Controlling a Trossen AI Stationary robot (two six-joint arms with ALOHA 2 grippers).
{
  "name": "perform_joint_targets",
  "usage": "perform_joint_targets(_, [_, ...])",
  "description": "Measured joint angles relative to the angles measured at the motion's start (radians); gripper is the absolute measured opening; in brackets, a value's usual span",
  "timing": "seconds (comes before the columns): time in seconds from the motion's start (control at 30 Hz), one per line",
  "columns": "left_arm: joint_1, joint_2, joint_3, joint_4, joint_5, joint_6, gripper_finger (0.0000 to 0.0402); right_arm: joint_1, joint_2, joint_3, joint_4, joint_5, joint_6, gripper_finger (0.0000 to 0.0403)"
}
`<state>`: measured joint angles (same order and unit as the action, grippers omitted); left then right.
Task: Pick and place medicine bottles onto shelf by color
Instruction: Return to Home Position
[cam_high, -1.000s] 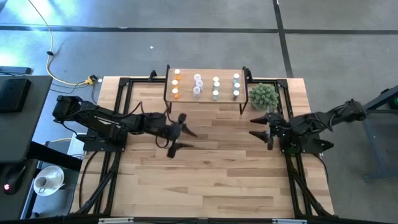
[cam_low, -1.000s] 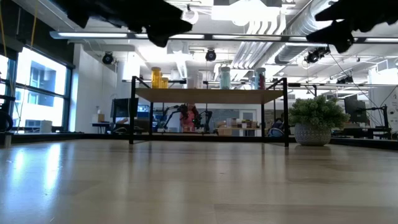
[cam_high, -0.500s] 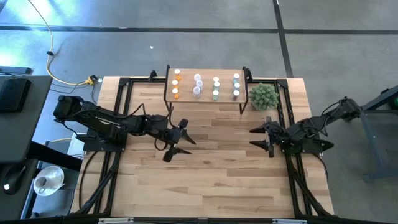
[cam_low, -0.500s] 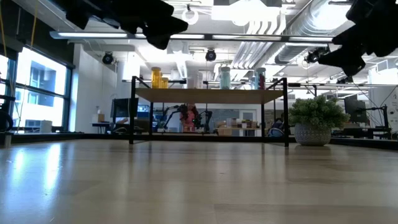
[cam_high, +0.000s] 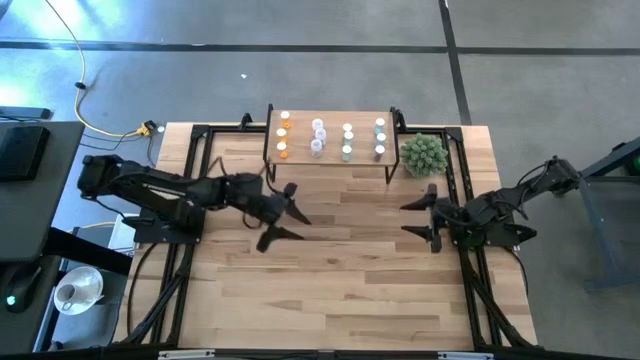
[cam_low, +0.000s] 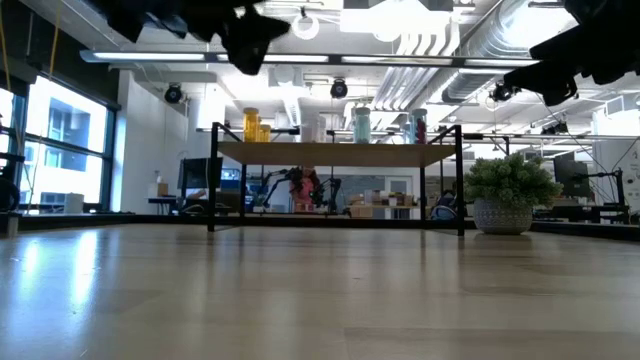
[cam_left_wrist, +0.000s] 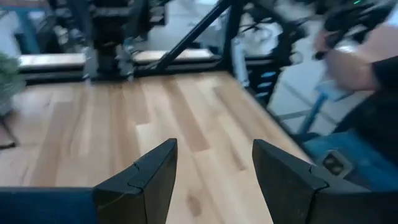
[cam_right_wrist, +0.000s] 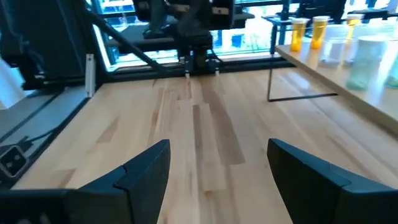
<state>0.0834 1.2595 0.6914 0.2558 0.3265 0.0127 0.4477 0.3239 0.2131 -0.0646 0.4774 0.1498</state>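
**Overhead, low and wrist views of my rig.** No brand or writing is legible to me; any print on the bottles is too small to read.

The shelf (cam_high: 363, 140) is a light-wood rectangular board on thin black metal legs. It stands at the far edge of the table (cam_high: 350, 290), whose top is made of pale, narrow wooden planks with a smooth sheen.

On the shelf I count 12 medicine bottles (cam_high: 347, 141), small translucent cylinders with white caps, set in 4 columns of 3. The orange column (cam_high: 283, 133) is at the left end, followed by a pale pinkish column (cam_high: 318, 135), a green one, and the blue column (cam_high: 380, 138) at the right end.

Just beside the shelf's right end sits a spiky green plant (cam_high: 424, 153) in a grey, rough-textured pot (cam_low: 503, 215).

My left claw (cam_high: 285, 215) hangs above the table in front of the shelf's left part. It is released, its 2 dark angular fingers (cam_left_wrist: 149, 180) spread with only bare planks between them. My right claw (cam_high: 408, 218) hangs near the table's right side, in front of the plant, likewise released and grasping nothing.
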Motion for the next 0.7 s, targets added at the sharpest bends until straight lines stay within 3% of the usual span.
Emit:
perform_joint_targets(0.13, [0.044, -0.097, -0.021, 0.010, 0.167, -0.012, 0.0197, 0.000, -0.052, 0.000, -0.045, 0.021, 0.003, 0.0259])
perform_joint_targets(0.23, [0.073, -0.196, -0.085, 0.046, 0.218, -0.028, 0.0197, 0.000, -0.106, 0.000, -0.096, 0.031, 0.006, 0.0259])
perform_joint_targets(0.5, [0.088, -0.484, -0.367, 0.252, 0.175, -0.131, 0.0197, 0.000, -0.231, 0.000, -0.184, 0.026, 0.010, 0.0259])
perform_joint_targets(0.7, [0.079, -0.636, -0.504, 0.257, 0.126, -0.165, 0.0197, 0.000, -0.246, 0.000, -0.261, 0.025, 0.066, 0.0259])
